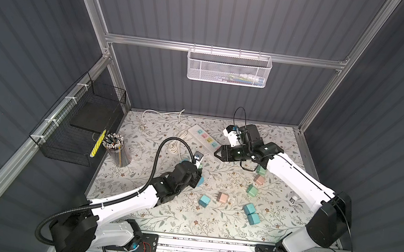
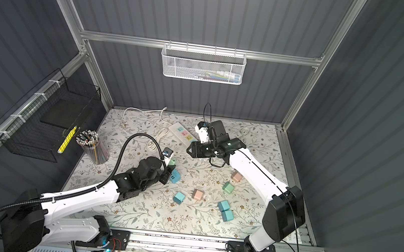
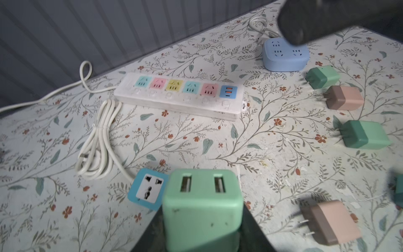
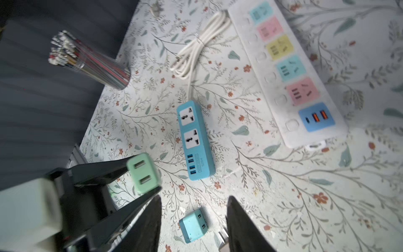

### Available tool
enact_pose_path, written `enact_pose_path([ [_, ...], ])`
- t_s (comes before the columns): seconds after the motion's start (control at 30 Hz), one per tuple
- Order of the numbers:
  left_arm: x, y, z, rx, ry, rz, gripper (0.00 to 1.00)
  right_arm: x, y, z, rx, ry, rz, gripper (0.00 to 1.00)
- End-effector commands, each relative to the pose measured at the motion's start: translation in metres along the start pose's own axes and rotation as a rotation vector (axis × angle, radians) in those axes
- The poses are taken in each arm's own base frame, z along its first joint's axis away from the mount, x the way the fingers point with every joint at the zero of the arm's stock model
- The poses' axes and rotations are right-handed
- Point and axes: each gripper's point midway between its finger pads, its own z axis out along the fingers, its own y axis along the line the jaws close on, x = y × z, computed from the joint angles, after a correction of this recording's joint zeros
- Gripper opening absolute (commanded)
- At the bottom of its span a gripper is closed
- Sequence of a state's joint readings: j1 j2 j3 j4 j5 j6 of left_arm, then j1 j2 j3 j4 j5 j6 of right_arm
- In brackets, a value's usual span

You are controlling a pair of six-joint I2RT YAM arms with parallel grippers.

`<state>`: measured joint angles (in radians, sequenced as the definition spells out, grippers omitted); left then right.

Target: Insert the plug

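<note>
My left gripper (image 1: pixel 199 168) is shut on a mint-green plug (image 3: pixel 202 209), whose two USB slots face the left wrist camera. The right wrist view shows that green plug (image 4: pixel 144 173) pinched between the left fingers, hanging beside the USB end of a small blue power strip (image 4: pixel 195 139). A long white power strip (image 1: pixel 206 139) with coloured sockets lies further back in both top views. My right gripper (image 1: pixel 218 155) hovers near its front end, open, with nothing between its fingers (image 4: pixel 239 220). A teal plug (image 4: pixel 193 224) lies on the table below them.
Several loose plugs in teal (image 1: pixel 204 200), pink (image 1: pixel 222 198) and green (image 1: pixel 252 190) lie on the floral table. A pale blue socket cube (image 3: pixel 285 54) sits by the right arm. A coiled white cord (image 1: pixel 176 144) and a pencil cup (image 1: pixel 116 151) stand left, beside a black wire basket (image 1: pixel 83 122).
</note>
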<state>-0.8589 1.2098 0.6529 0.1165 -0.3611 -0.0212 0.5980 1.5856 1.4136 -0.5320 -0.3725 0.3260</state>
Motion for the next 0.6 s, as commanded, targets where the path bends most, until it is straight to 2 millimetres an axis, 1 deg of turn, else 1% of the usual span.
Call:
enact_pose_path([
  [0.0,-0.049,-0.01,-0.001,0.034,-0.214,0.101,0.07,-0.003,0.021,-0.013,-0.089,0.011,-0.06,0.44],
  [0.07,-0.052,-0.009,-0.002,0.028,-0.24,0.093,0.07,-0.003,0.025,-0.013,-0.114,0.018,-0.07,0.44],
  [0.2,-0.055,-0.014,-0.006,0.059,-0.269,0.096,0.08,-0.002,0.032,-0.008,-0.168,0.042,-0.068,0.44],
  [0.27,-0.054,-0.017,-0.007,0.079,-0.272,0.098,0.08,-0.002,0.036,-0.005,-0.196,0.05,-0.064,0.47],
  [0.4,-0.052,-0.019,-0.006,0.092,-0.252,0.093,0.09,-0.001,0.043,-0.001,-0.241,0.062,-0.075,0.48],
  [0.57,-0.057,-0.019,-0.01,0.098,-0.264,0.092,0.1,0.008,0.041,0.012,-0.246,0.107,-0.074,0.47],
])
